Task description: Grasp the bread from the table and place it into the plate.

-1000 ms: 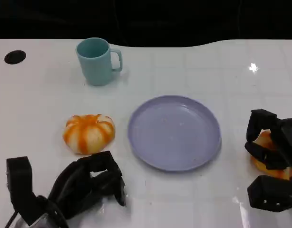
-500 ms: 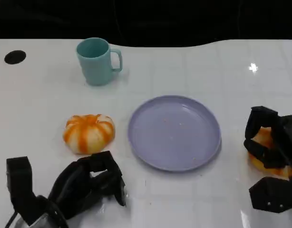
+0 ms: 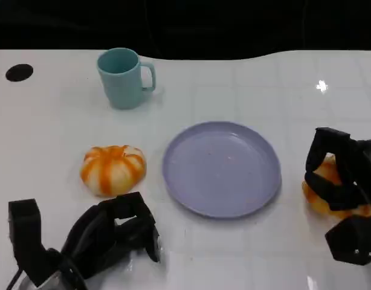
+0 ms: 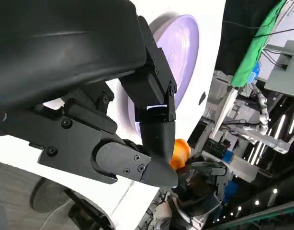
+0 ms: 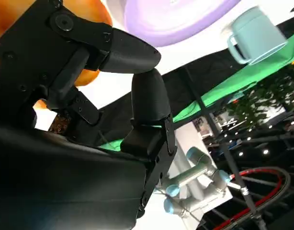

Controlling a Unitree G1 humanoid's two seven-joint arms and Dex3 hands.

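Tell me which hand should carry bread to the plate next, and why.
Right. The right hand already grips an orange bread just beside the purple plate. The left hand sits curled above the table, holding nothing, short of the striped bread.

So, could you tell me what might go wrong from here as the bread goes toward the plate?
The right hand wraps only part of the orange bread, so it could slip out during the carry. The plate sits close by, so the hand might nudge its rim. The striped bun by the left hand remains untouched.
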